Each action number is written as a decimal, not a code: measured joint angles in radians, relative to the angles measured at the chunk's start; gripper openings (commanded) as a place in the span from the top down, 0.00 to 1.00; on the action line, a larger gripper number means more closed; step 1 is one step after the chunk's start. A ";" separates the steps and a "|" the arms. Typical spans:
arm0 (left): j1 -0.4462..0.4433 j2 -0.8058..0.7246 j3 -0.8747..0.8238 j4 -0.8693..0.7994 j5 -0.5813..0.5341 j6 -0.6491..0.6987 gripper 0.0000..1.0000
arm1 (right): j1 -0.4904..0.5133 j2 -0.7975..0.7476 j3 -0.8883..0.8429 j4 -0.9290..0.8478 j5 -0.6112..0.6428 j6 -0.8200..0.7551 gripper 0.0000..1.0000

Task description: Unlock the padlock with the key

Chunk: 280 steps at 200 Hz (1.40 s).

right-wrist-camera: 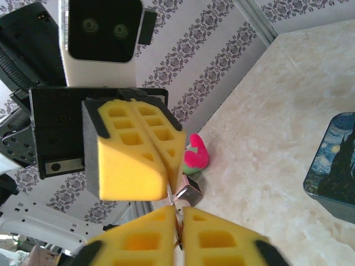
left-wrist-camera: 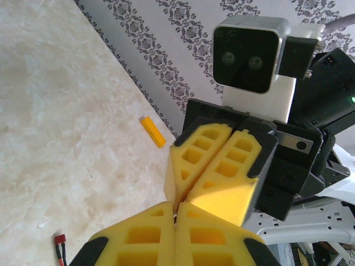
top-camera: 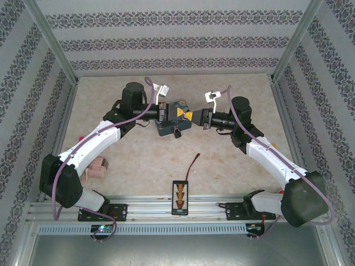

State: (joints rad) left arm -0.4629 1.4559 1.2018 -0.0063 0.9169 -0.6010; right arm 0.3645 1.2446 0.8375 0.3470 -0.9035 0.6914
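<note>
Yellow foam tips of the 2 grippers meet nose to nose, raised off the table (left-wrist-camera: 55,111) and near the blue tin (right-wrist-camera: 333,166). The left gripper (left-wrist-camera: 175,217) has its fingers pressed flat together. The right gripper (right-wrist-camera: 179,219) shows a hairline slit between its fingers. A thin grey sliver, probably the key (right-wrist-camera: 173,199), runs into that slit from the meeting point. Whether the right fingers pinch it or have let go cannot be told.

From above, the padlock (top-camera: 176,133) appears as a small dark shape just on the near side of the joined tips, at the tin's front edge. A small grey metal block just beside the tips in the right wrist view is another object, standing on the table. Neither gripper carries the padlock.

As a judgement, the pick-up work looks done — what is probably the key is up at the meeting point, the padlock is on the tin — and the task sits before the fitting stage. No view shows the key seated in the keyhole, and the shackle is too small to read as sprung or latched. Left to do, most likely: seat the key, turn it, and free the shackle.
</note>
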 measured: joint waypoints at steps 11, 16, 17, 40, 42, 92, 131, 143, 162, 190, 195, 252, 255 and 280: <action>-0.001 -0.002 0.000 0.000 0.000 0.011 1.00 | 0.000 0.000 0.000 -0.003 0.001 -0.004 0.76; -0.002 -0.004 0.000 0.000 -0.001 0.018 1.00 | 0.000 0.000 0.000 -0.004 0.001 -0.003 0.71; -0.002 -0.004 0.000 0.000 -0.002 0.018 1.00 | 0.000 0.000 0.000 -0.003 0.002 -0.004 0.70; -0.002 -0.010 0.000 0.000 -0.004 0.032 1.00 | 0.000 -0.002 -0.002 -0.006 0.007 0.001 0.60; -0.002 -0.010 0.000 0.000 -0.004 0.032 1.00 | 0.000 -0.003 -0.002 -0.005 0.007 -0.002 0.60; -0.002 -0.028 -0.016 0.043 0.004 0.032 1.00 | -0.001 -0.046 -0.009 0.010 0.005 0.010 0.59; -0.002 -0.043 -0.020 0.066 0.007 0.039 1.00 | 0.000 -0.035 -0.009 0.062 -0.040 0.048 0.62; -0.002 -0.044 -0.020 0.071 0.008 0.039 1.00 | 0.000 -0.031 -0.009 0.071 -0.052 0.056 0.63; -0.002 -0.044 -0.020 0.081 0.011 0.039 1.00 | 0.000 -0.029 -0.009 0.078 -0.059 0.063 0.64; -0.002 -0.044 -0.020 0.105 0.019 0.034 1.00 | 0.000 -0.026 -0.009 0.094 -0.065 0.067 0.65; -0.002 -0.044 -0.020 0.106 0.019 0.032 1.00 | 0.000 -0.024 -0.009 0.099 -0.067 0.069 0.66; -0.002 -0.044 -0.020 0.112 0.019 0.024 1.00 | 0.000 0.000 -0.009 0.130 -0.080 0.090 0.70; -0.002 -0.044 -0.020 0.112 0.019 0.024 1.00 | 0.000 0.000 -0.009 0.132 -0.081 0.092 0.70; -0.002 -0.044 -0.020 0.112 0.019 0.023 1.00 | 0.000 0.003 -0.009 0.142 -0.082 0.097 0.74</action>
State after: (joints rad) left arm -0.4644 1.4117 1.1816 0.1059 0.9360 -0.5777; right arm 0.3641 1.2472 0.8284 0.4885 -0.9855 0.7883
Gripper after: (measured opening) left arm 0.052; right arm 0.281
